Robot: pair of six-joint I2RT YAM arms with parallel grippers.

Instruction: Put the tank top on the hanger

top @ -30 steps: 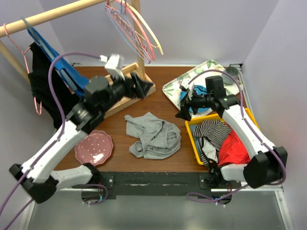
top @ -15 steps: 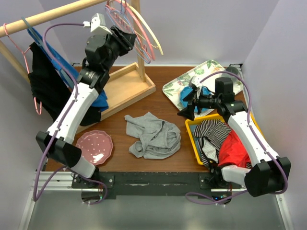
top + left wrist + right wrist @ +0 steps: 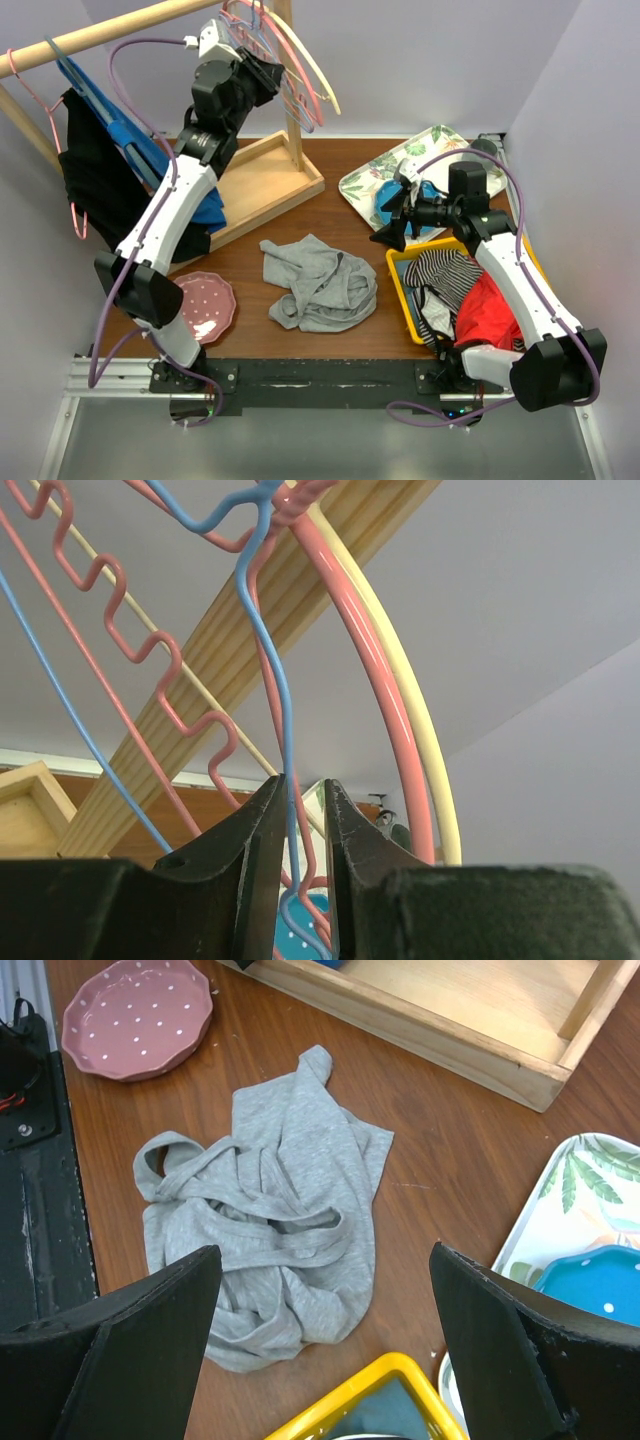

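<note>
No readable text, label, brand, number or sign in any of the three views.

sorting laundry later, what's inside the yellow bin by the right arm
A black-and-white striped garment and a red garment are in the yellow bin. Part of its floor shows at the left side; anything beneath them is covered.
</note>
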